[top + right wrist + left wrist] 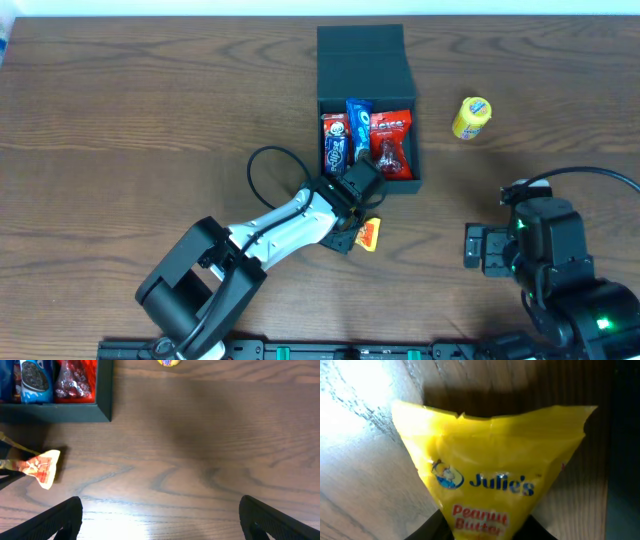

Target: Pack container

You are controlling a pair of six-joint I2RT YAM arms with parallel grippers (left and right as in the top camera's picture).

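- Container: mid-table, lid open, 3 snack packets packed.
- Left gripper: just outside the container's front wall, jaws pinched on a Julie's Peanut Butter packet, not yet packed.
- Right gripper: wide open, empty.
- Yellow canister: on the table, likely remaining.

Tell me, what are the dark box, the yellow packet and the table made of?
The container: probably rigid card, matte; it shows no glare and crisp edges. The yellow packet: thin glossy plastic film, creased, with a crimped top edge. The table: wood or wood-look laminate; grain lines run across it, slightly shiny.
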